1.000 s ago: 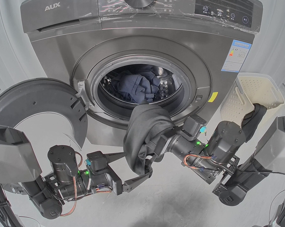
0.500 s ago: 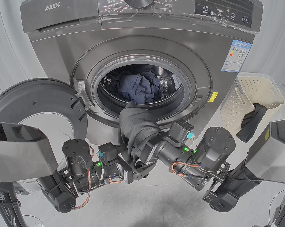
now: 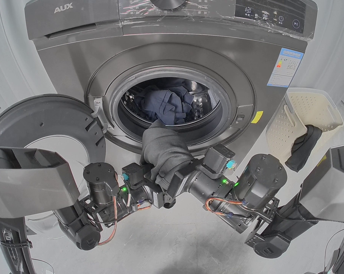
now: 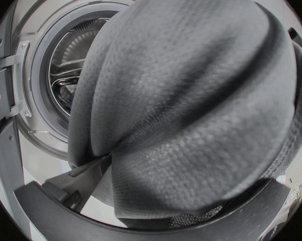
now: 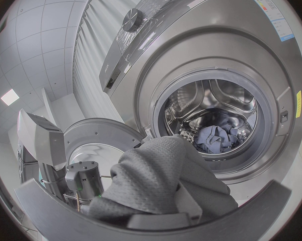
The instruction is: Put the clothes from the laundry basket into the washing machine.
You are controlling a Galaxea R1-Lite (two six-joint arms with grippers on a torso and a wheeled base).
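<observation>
The washing machine (image 3: 172, 58) stands with its round door (image 3: 46, 126) swung wide open to the left of its opening. Inside the drum (image 5: 211, 107), at the bottom, lies a crumpled heap of navy blue clothes (image 3: 166, 105).

A dark grey knitted garment (image 3: 164, 153) is bunched in front of the machine, just below the lower lip of the opening. Its top edge reaches up against the door seal (image 3: 115, 92), and the rest of it is outside the drum.

The right end effector (image 3: 171, 182) comes in from the machine's lower right and is clamped on this garment. In the right wrist view the cloth is gathered over and between its fingers (image 5: 188, 201).

The left end effector (image 3: 159, 195) sits directly under the same bundle, in front of the machine and below the opening, touching the cloth from the door side. The fabric drapes over most of it. It is wide open.

The cream, perforated laundry basket (image 3: 312, 111) stands beside the machine's right front corner, tilted toward it. A black garment (image 3: 303, 149) hangs over the basket's near rim, half inside and half trailing down the outside. It is well apart from both end effectors.

The floor (image 3: 187, 244) in front of the machine is plain grey.
</observation>
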